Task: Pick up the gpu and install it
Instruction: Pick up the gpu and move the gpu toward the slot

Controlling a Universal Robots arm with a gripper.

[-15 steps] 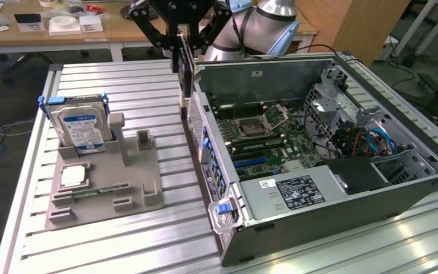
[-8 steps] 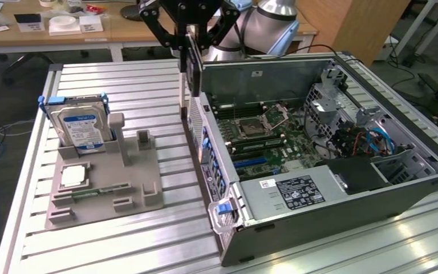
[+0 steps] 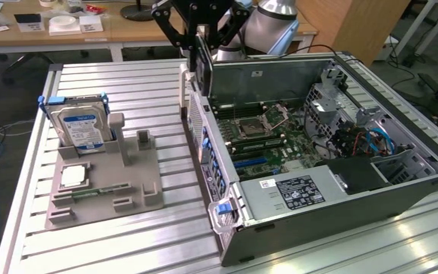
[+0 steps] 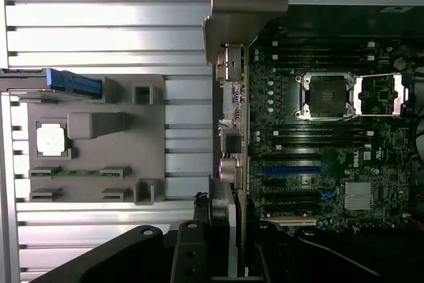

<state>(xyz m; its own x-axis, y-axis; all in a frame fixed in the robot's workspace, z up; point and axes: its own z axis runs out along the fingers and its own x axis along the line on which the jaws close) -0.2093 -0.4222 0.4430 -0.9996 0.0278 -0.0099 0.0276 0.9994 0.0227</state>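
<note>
Hanging edge-down from the hand [image 3: 202, 41], the gpu [image 3: 202, 67] is pinched between the black fingers over the rear wall of the open computer case [image 3: 333, 220], well above the motherboard [image 3: 261, 134] and not yet in any slot. My worry is alignment. The card's bottom edge has to meet the blue expansion slot [image 3: 251, 162] squarely, and its end bracket has to slide down inside the rear wall. From here it looks nearer the wall than the slot, so a straight drop could land the bracket on the sheet-metal rim or drag the card across the memory sticks [image 3: 257, 142] and the open processor socket [image 3: 251, 127]. A thin card gripped near its top may also swing or slip if it meets resistance, and pressing it in tilted could damage the slot contacts.

The hard drive [image 3: 82, 128] standing in the grey tray [image 3: 101, 191] on the surface [image 3: 128, 251] carries a blue-and-white label, and the power supply [image 3: 303, 191] a black label with white print — none of it legible to me
</note>
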